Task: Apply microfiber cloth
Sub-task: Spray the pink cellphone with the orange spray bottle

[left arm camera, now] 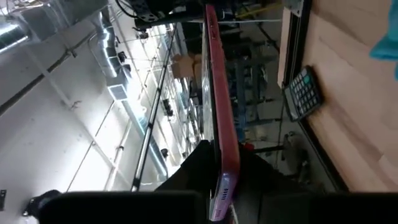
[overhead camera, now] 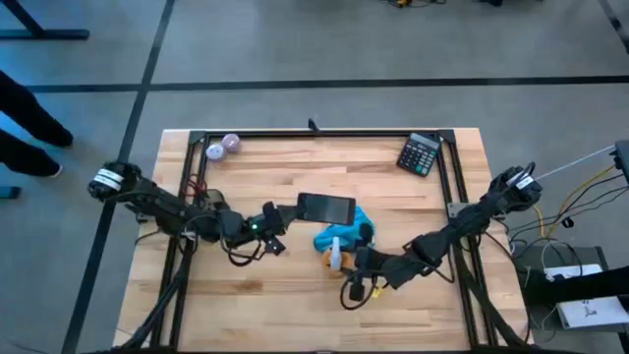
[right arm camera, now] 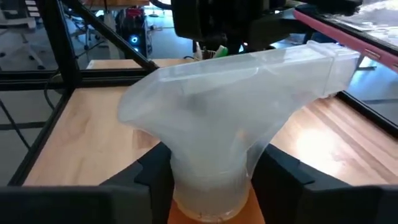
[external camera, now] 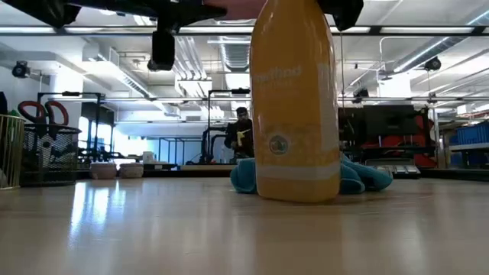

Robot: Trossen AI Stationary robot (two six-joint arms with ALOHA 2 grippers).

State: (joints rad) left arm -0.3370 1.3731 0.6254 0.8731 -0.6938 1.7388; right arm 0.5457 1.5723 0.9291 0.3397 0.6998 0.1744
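Observation:
The teal-blue microfiber cloth (overhead camera: 349, 232) lies bunched on the table's middle, showing behind the bottle in the low view (external camera: 365, 177); no gripper touches it. Just left of it, my left gripper (overhead camera: 276, 218) is shut on a black phone in a red case (overhead camera: 326, 208). An orange spray bottle with a white nozzle (overhead camera: 336, 258) stands upright on its base (external camera: 296, 191) right in front of the cloth. My right gripper (overhead camera: 360, 260) is shut on the bottle. My left gripper pinches the phone's left short end (left arm camera: 222, 182) between its two fingers, coming level from the table's left, along the phone. The phone sticks out toward the right, screen up, clear of the table. My right gripper pinches the bottle's neck (right arm camera: 211, 190) just under the white spray head, one finger (right arm camera: 152, 173) on each side. The fingers come from the table's right, about level. The bottle stands upright with its base on the table.
A dark calculator (overhead camera: 421, 154) lies at the far right corner, and two small balls (overhead camera: 224, 147) at the far left. A black frame (overhead camera: 324, 132) runs round the tabletop. Bare wood lies along the near edge (overhead camera: 295, 315).

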